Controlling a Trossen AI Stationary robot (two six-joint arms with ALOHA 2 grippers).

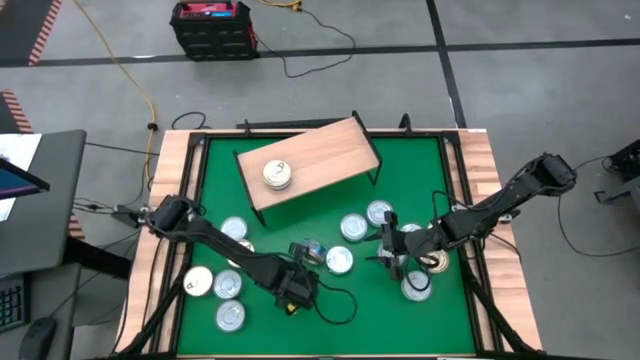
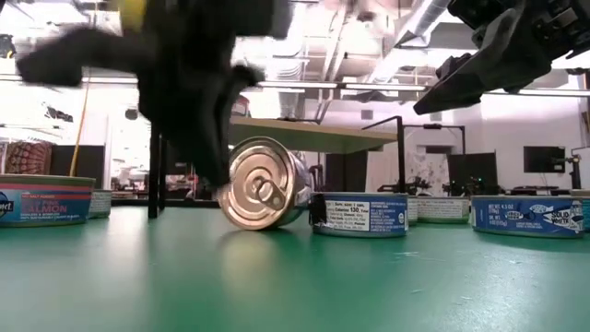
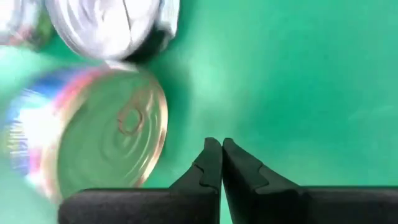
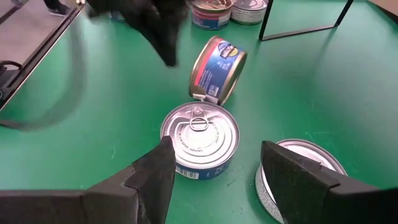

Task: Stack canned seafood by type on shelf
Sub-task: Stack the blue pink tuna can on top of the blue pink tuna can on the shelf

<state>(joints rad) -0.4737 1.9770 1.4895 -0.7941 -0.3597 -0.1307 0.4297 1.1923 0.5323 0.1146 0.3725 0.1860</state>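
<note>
Now | tipped tin (image 2: 265, 183): silver pull-tab lid | left jaws together, empty | right jaws apart

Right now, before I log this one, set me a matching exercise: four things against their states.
Things:
1. left claw
2. right claw
3. can beside the left claw
4. cream-topped can

States:
A. on the shelf
B. open
C. shut, empty
D. tipped on its edge

Pairs: 1-C, 2-B, 3-D, 4-A
</note>
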